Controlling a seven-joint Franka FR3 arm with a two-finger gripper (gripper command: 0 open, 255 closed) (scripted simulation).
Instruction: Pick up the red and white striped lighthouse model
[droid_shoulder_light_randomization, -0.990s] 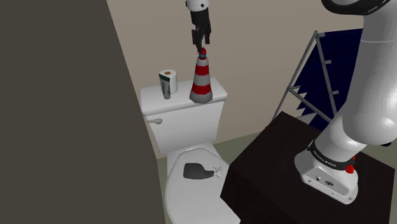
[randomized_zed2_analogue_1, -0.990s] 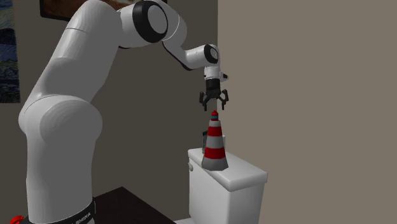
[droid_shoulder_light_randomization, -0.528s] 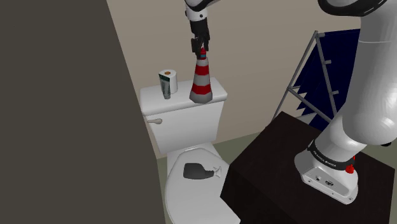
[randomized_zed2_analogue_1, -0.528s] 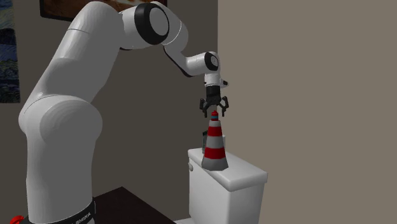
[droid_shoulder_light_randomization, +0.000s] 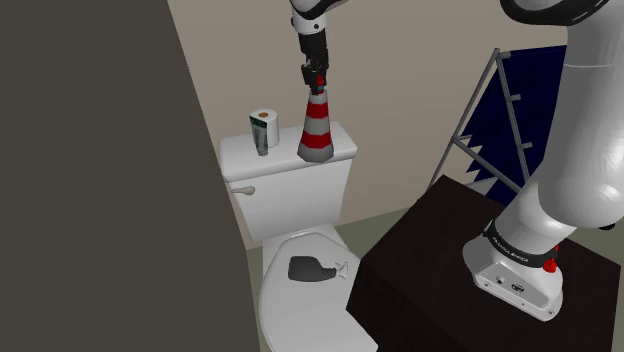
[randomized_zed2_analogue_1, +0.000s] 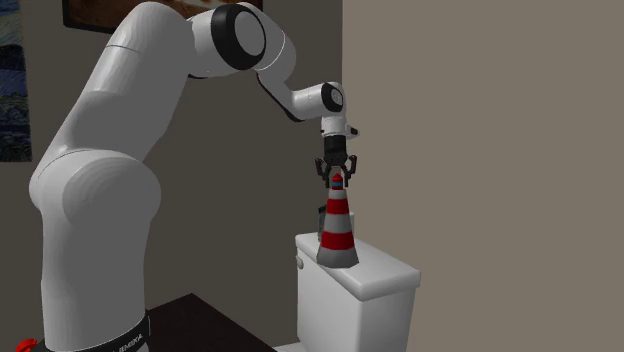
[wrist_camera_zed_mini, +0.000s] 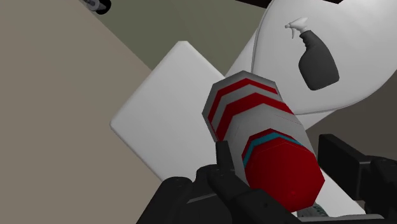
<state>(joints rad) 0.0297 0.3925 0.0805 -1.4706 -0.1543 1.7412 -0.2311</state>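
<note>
On top of the white toilet tank lid (droid_shoulder_light_randomization: 340, 148) the red and white striped lighthouse model (droid_shoulder_light_randomization: 315, 128) stands upright, near the lid's edge on the shoulder view's right. A toilet paper roll (droid_shoulder_light_randomization: 264, 123) stands apart from it on the same lid. The black gripper (droid_shoulder_light_randomization: 317, 80) hangs straight down over the lighthouse's red cap, which sits within it; whether it pinches the cap or only straddles it cannot be told. A dark spray bottle (droid_shoulder_light_randomization: 310, 269) lies on the closed toilet seat below.

White arm (randomized_zed2_analogue_1: 100, 150) reaching high and forward, wrist (randomized_zed2_analogue_1: 330, 98) bent downward, black gripper (randomized_zed2_analogue_1: 337, 180) pointing straight down, fingers (wrist_camera_zed_mini: 224, 162) slightly parted
</note>
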